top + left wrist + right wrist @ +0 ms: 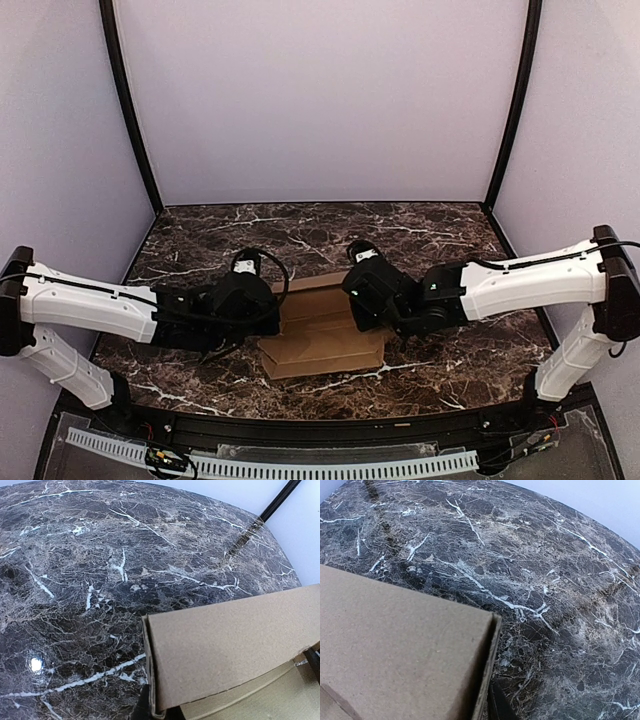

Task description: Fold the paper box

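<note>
Left gripper pinches one end of the paper box and right gripper is closing on the other. I think I am folding a side up; next I press it over.

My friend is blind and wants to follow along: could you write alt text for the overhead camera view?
A partly folded brown paper box lies on a dark marble table, with the robot's left pincer and right pincer reaching in from either side to its opposite ends. Plain pale walls enclose the scene.
</note>
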Robot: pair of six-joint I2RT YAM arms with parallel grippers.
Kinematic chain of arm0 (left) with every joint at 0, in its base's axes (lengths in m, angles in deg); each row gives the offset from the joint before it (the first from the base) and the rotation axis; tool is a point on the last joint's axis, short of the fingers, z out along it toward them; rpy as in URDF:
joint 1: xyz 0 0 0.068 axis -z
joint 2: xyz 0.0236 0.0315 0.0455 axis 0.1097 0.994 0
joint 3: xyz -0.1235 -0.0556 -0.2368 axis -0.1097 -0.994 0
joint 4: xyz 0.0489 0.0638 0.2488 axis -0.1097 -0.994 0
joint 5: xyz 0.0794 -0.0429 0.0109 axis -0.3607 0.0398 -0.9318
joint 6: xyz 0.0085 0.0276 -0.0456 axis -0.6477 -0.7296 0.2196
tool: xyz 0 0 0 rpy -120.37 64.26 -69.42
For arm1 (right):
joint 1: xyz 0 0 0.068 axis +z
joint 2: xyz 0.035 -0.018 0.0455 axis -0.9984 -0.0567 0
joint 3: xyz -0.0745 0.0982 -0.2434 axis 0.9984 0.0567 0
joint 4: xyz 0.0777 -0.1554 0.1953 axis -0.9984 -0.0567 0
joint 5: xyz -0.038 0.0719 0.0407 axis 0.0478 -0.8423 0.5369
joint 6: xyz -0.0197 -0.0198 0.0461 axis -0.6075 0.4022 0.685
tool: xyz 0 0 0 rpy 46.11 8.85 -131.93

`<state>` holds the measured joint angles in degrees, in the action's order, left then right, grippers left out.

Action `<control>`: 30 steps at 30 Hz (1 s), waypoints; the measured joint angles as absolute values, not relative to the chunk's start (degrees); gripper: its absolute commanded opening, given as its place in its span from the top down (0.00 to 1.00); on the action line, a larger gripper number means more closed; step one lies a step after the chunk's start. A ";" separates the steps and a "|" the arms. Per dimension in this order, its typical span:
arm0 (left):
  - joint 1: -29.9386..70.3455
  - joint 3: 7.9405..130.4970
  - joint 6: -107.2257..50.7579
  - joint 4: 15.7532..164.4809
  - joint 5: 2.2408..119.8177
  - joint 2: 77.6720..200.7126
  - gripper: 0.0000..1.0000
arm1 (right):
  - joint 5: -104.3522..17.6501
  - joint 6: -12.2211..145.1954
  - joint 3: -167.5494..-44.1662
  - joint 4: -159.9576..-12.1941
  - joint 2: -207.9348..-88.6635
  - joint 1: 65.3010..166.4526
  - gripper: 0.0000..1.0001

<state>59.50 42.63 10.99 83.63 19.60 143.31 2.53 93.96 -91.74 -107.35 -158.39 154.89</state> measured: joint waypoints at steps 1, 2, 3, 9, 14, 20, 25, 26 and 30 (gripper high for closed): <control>59.61 42.63 11.36 83.65 19.82 143.29 0.99 | 2.53 94.06 -91.37 -107.22 -157.89 154.89 0.93; 59.70 42.63 11.63 83.67 20.02 143.29 0.99 | 2.68 94.26 -90.89 -107.09 -157.28 154.89 0.98; 59.81 42.63 11.85 83.78 20.19 143.27 0.99 | 2.88 94.13 -90.49 -107.11 -156.80 154.89 1.00; 60.62 42.63 12.68 85.16 20.89 143.23 0.99 | 3.75 93.80 -89.01 -107.17 -155.44 154.67 1.00; 60.73 42.63 13.44 86.17 21.48 143.23 0.99 | 4.47 93.41 -88.68 -107.15 -154.81 154.67 1.00; 60.79 42.63 14.14 86.60 21.94 143.23 0.99 | 5.17 92.64 -88.70 -107.13 -154.77 154.67 1.00; 60.84 42.33 14.45 86.73 21.96 143.25 0.99 | 5.24 91.79 -88.70 -107.06 -154.77 154.67 0.93; 60.86 42.24 14.45 86.84 21.94 143.23 0.99 | 5.24 91.66 -88.70 -107.06 -154.77 154.67 0.89; 60.84 41.80 14.66 87.06 21.85 143.25 0.99 | 4.82 91.64 -88.77 -106.12 -154.77 154.67 0.77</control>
